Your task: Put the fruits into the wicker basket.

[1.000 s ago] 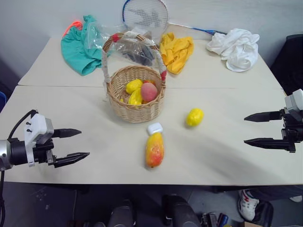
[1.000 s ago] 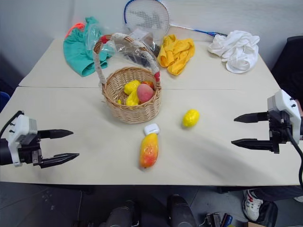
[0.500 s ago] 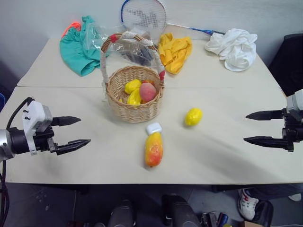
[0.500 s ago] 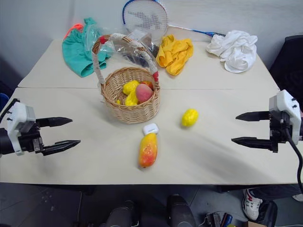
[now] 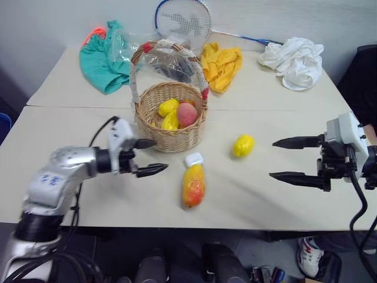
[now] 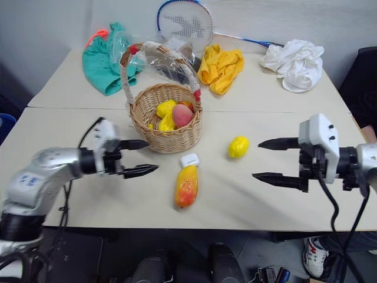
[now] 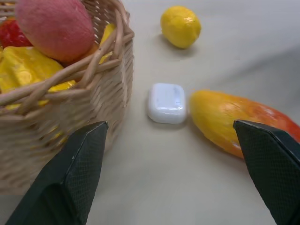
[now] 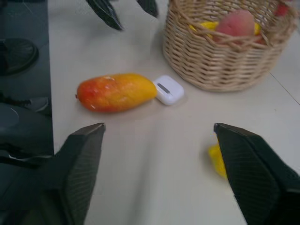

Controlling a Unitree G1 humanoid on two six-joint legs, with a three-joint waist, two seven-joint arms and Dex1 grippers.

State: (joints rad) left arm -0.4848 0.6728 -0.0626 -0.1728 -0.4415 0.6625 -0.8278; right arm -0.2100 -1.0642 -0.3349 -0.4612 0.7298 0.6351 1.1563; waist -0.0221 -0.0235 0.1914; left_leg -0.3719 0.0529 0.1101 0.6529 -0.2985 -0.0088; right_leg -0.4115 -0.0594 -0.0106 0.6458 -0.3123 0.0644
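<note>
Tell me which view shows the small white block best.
The left wrist view: the white block sits close and whole, beside the mango. The right wrist view shows it farther off; both eye views show it tiny.

**The room around my bench**

My bench [image 5: 283, 100] is pale cream, with a thin seam running across it. Behind it is a plain grey-white wall [image 5: 47, 23]. The floor [image 5: 118, 259] under the front edge is dark grey. A dark chair [image 5: 364, 76] stands at my right.
</note>
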